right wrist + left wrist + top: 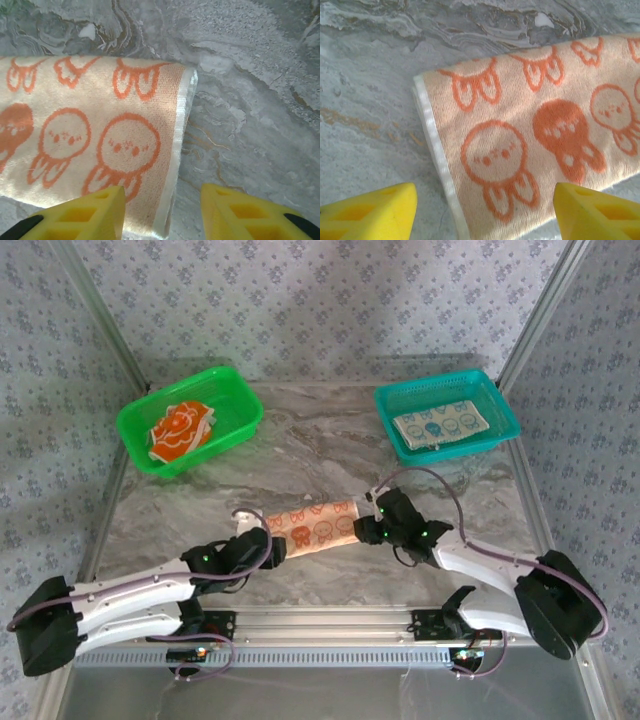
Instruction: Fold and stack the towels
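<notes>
Left gripper [485,202]: yellow fingers spread, with the hemmed left end of the folded peach terry towel [545,125], printed with orange bunnies, between them. Right gripper [162,194]: fingers spread at its right end. The towel lies on the grey marbled tabletop [330,430], centre front. Green plastic basket [128,425]: orange towel [180,430]. Teal plastic basket [503,410]: cream towel [438,425].

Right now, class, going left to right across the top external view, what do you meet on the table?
Green basket holding an orange towel → left gripper → folded peach towel → right gripper → teal basket holding a cream towel.
</notes>
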{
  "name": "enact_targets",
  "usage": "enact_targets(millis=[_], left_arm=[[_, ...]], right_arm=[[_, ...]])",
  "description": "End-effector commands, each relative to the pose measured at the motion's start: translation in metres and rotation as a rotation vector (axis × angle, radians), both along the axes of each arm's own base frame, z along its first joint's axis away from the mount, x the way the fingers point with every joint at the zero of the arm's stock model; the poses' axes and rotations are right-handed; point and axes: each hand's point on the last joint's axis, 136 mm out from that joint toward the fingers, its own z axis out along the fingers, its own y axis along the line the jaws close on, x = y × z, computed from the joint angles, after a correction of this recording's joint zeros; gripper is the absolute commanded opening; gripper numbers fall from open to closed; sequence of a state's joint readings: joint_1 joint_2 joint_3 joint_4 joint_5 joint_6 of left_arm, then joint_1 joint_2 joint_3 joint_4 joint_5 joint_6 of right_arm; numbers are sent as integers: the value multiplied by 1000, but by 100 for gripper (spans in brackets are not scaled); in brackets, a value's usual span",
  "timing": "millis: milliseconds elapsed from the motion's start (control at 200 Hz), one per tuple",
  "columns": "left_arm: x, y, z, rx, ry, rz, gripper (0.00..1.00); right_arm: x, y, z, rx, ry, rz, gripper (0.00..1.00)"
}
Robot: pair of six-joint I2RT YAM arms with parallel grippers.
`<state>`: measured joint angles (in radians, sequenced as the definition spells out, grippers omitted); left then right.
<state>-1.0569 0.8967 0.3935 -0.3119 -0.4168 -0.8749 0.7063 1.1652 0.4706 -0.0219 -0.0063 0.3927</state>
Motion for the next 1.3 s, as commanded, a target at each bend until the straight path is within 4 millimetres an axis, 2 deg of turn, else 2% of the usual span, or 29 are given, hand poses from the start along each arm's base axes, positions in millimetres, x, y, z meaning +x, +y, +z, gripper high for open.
enact_targets(millis=[0, 35, 200, 475, 675, 735, 1004, 1294], left_arm=[[-9, -4, 19, -51, 47, 0, 75], [-11, 1, 21, -53, 61, 25, 79], [-8, 5, 26, -71, 67, 78, 77], [11, 2, 12, -128, 194, 157, 65], [25, 2, -5, -99, 238, 164, 53], [26, 3, -12, -78, 253, 162, 46], [26, 7, -36, -20, 295, 165, 36], [20, 3, -55, -2, 359, 152, 33]], right_arm=[[-2, -3, 11, -15, 23, -24, 46], [-2, -3, 13, -18, 29, -28, 47], [2, 2, 14, -19, 87, -34, 46], [14, 18, 8, 44, 188, -26, 49], [24, 23, -14, 9, 255, -27, 53], [25, 26, -21, -3, 270, -23, 54], [22, 28, -45, -99, 296, -44, 58], [13, 37, -59, -176, 304, -57, 57]])
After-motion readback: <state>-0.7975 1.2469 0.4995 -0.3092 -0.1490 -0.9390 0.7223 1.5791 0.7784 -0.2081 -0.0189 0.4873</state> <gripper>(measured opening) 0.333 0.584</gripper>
